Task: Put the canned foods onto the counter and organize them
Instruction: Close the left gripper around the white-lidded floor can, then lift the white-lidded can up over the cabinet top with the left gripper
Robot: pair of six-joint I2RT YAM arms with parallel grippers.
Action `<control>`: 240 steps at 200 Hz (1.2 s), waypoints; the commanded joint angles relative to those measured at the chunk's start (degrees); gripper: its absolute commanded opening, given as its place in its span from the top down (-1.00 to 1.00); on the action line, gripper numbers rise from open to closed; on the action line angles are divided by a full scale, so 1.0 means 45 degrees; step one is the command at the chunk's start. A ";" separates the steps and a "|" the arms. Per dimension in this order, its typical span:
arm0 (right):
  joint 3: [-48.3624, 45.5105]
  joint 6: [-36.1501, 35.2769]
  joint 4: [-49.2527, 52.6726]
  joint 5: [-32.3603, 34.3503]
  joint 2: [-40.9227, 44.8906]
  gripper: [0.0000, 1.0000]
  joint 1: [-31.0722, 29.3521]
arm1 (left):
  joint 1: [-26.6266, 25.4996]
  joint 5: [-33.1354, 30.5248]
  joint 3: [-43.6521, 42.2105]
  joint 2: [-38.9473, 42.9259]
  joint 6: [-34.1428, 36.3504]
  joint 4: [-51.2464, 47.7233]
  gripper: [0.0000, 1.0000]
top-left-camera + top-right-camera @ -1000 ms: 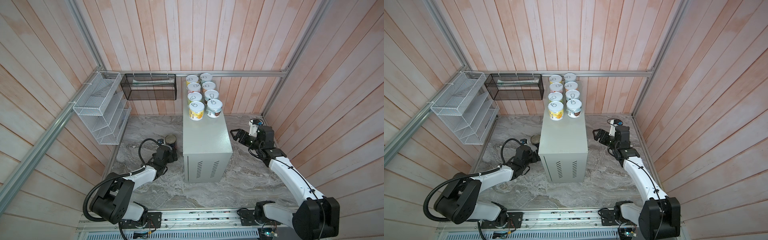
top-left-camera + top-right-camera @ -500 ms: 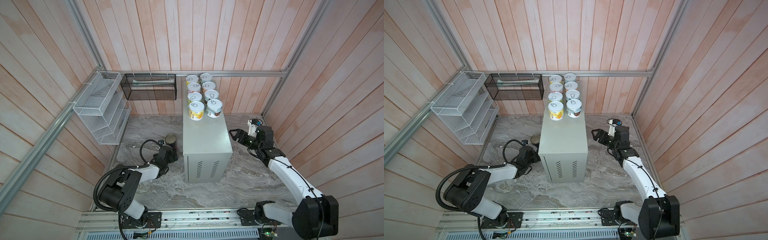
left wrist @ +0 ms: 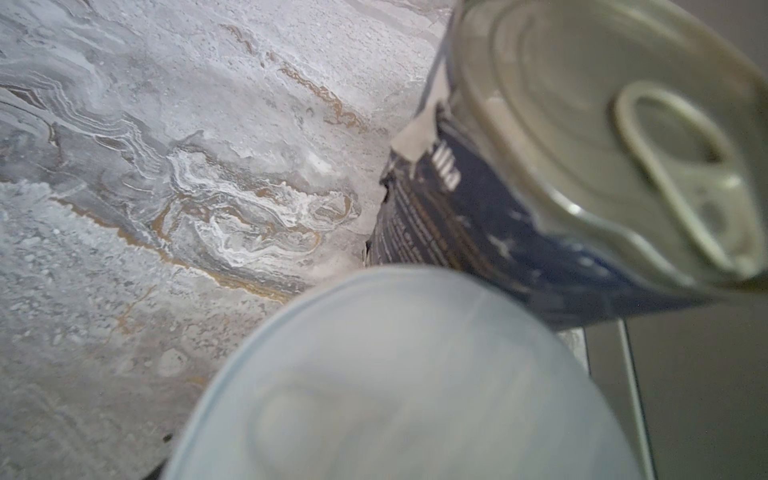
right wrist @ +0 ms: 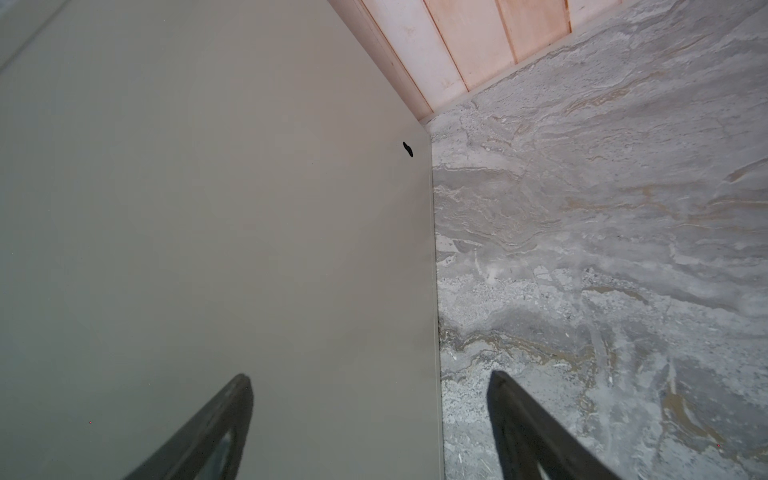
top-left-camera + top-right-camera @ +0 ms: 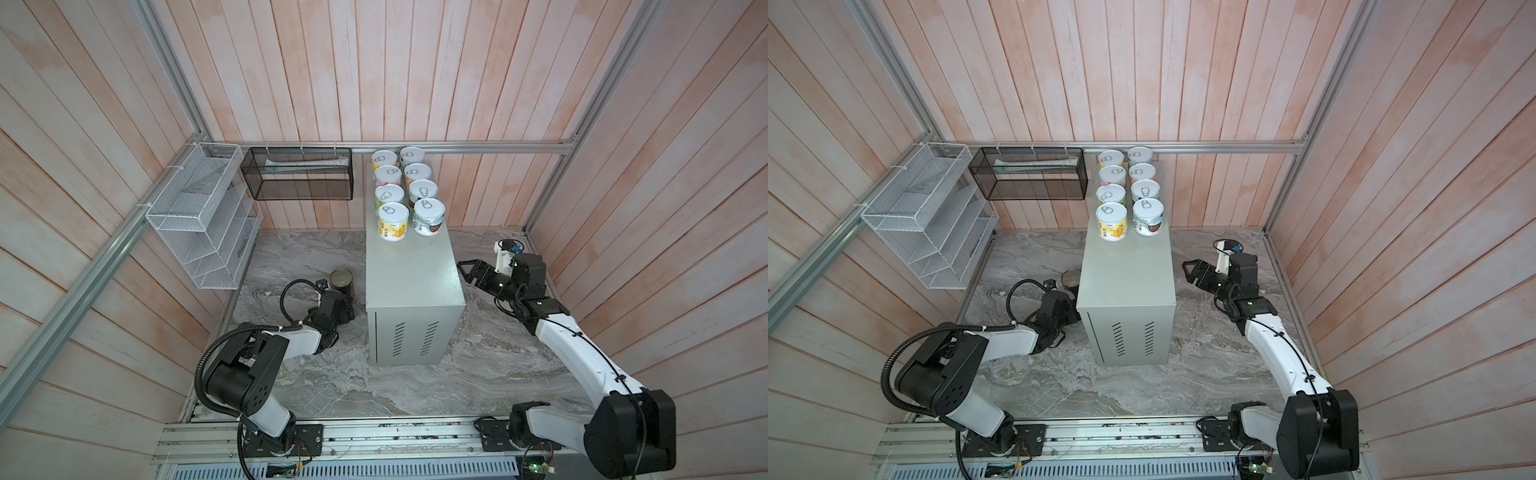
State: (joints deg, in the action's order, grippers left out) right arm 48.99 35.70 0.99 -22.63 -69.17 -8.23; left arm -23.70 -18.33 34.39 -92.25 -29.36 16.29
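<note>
In both top views the raised surface (image 5: pixel 411 270) (image 5: pixel 1125 274), a tall grey-green metal box, stands on the marble surface (image 5: pixel 415 386). Eight small tins (image 5: pixel 423 191) stand upright in two rows of four on its far end, the front pair yellow-labelled and pale-blue-labelled. The near half of its top is bare. A dark-blue tin (image 5: pixel 341 282) (image 5: pixel 1070 277) stands on the marble just beside its left wall. The left gripper (image 5: pixel 347 309) (image 5: pixel 1073 311) sits low beside that same wall, just in front of the dark-blue tin; its fingers are hidden there. The right gripper (image 5: pixel 463 272) (image 5: pixel 1187 272) hangs close to the right wall, at about the height of the top, its fingers spread with nothing between them.

The left wrist view shows the blurred pale lid of a small tin (image 3: pixel 399 374) directly under the camera, next to the dark-blue tin (image 3: pixel 478 216), both on the marble against the raised surface's wall (image 3: pixel 706 395). The fingers are out of frame, so whether they grip that tin cannot be told.

The right wrist view shows two dark fingers (image 4: pixel 216 428) set well apart and empty, pointing slightly down toward the raised surface's side (image 4: pixel 208 208).
</note>
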 commanded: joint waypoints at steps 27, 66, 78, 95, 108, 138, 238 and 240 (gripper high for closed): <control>-0.0260 0.0132 -0.0500 -0.0478 -0.0157 -0.73 -0.0086 | -0.0044 -0.0202 -0.0280 0.0122 -0.0238 0.0117 -0.54; -0.0243 0.0084 -0.0532 -0.0477 -0.0250 -0.71 -0.0085 | -0.0334 -0.0241 -0.0114 -0.0022 0.0021 -0.0060 0.05; -0.0243 0.0074 -0.0526 -0.0478 -0.0243 -0.71 -0.0100 | -0.0416 -0.0321 -0.0057 -0.0100 0.0024 -0.0180 0.40; -0.0243 0.0076 -0.0531 -0.0453 -0.0255 -0.70 -0.0087 | -0.0454 -0.0322 -0.0024 -0.0181 -0.0012 -0.0328 0.94; -0.0243 0.0075 -0.0514 -0.0459 -0.0274 -0.70 -0.0104 | -0.0438 -0.0268 -0.0025 -0.0185 -0.0037 -0.0413 1.00; -0.0243 0.0044 -0.0497 -0.0419 -0.0350 -0.70 -0.0106 | -0.0547 0.0243 -0.0232 0.0250 0.0107 -0.0506 1.00; -0.0174 -0.0178 -0.0061 -0.0091 -0.0031 -0.69 -0.0091 | -0.0690 0.1655 -0.0156 0.4401 0.1476 -0.3841 1.00; -0.0182 -0.0180 -0.0039 -0.0088 -0.0023 -0.69 -0.0087 | -0.0695 0.1666 -0.0107 0.4497 0.1523 -0.3940 1.00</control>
State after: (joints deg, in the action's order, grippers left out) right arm 48.47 35.59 0.43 -23.53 -70.17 -8.45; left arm -26.76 -11.05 31.99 -77.28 -25.50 1.63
